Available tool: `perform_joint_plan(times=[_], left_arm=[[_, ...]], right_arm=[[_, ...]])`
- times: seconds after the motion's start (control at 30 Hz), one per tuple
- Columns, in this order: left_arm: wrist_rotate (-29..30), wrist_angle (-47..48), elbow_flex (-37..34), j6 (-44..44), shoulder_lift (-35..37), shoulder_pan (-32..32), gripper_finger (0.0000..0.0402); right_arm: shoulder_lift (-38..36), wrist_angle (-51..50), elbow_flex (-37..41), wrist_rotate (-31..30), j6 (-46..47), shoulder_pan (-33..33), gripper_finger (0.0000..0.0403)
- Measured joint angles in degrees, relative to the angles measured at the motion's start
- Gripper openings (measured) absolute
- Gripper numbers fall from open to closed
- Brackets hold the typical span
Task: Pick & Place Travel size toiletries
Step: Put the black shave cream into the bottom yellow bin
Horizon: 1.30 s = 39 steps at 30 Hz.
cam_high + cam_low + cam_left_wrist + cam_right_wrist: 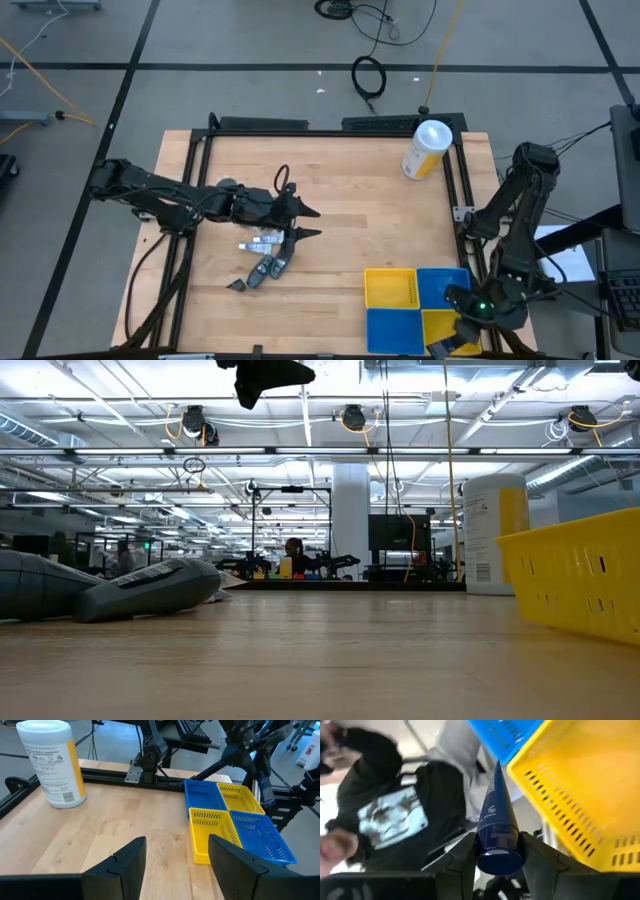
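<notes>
Wooden tabletop [340,210] carries your remaining toiletries [262,262] near its front-left; the bins [415,305] at the front-right corner look empty. Your right gripper [497,852], above the bins, is clamped on a dark blue tube [495,820]. Your left gripper [175,860] hovers, fingers apart. The canister [427,148] stands clear, back-right.

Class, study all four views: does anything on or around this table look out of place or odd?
No. The right gripper holds a dark blue tube at the near right corner, over the yellow and blue baskets. The remaining toiletries lie loosely scattered below the open left gripper.
</notes>
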State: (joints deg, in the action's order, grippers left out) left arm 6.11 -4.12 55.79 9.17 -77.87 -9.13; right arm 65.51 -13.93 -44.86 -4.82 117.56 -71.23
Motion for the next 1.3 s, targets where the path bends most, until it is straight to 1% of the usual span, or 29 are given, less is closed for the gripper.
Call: perform_joint_plan(times=[0.2, 0.3, 0.43, 0.63, 0.8, 0.87, 1.0, 1.07, 1.17, 1.3], left_arm=[[0.1, 0.0, 0.0, 0.0, 0.0, 0.0, 0.0212], [0.1, -0.1, 0.0, 0.0, 0.0, 0.0, 0.0212], [0.1, -0.3, 0.0, 0.0, 0.0, 0.0, 0.0212], [0.1, -0.3, 0.0, -0.4, 0.0, 0.0, 0.0212], [0.1, -0.3, 0.0, -0.4, 0.0, 0.0, 0.0212], [0.1, -0.3, 0.0, -0.4, 0.0, 0.0, 0.0212], [0.1, -0.3, 0.0, -0.4, 0.0, 0.0, 0.0212], [0.1, -0.3, 0.0, -0.4, 0.0, 0.0, 0.0212], [0.1, -0.3, 0.0, -0.4, 0.0, 0.0, 0.0212], [0.1, -0.3, 0.0, -0.4, 0.0, 0.0, 0.0212]], right_arm=[[-0.9, -5.0, 0.0, 0.8, -0.1, 0.0, 0.0118], [-1.7, -9.0, 0.0, 3.8, 1.2, -0.3, 0.0118], [-1.9, -9.9, 0.0, 6.7, 3.4, -0.1, 0.0118], [-2.0, -9.8, 0.0, 5.0, 1.7, 0.6, 0.0118], [-2.0, -11.0, 0.0, 5.1, -0.8, 1.7, 0.0118], [-2.0, -12.4, 0.0, 5.1, -1.3, 1.9, 0.0127], [-2.0, -12.9, 0.0, 5.1, -1.1, 1.9, 0.0167], [-2.0, -12.9, 0.0, 5.1, -1.1, 1.9, 0.0180], [-2.0, -12.9, 0.0, 5.1, -1.2, 1.9, 0.0186], [-2.0, -13.2, 0.0, 5.1, -1.7, 1.9, 0.0184]])
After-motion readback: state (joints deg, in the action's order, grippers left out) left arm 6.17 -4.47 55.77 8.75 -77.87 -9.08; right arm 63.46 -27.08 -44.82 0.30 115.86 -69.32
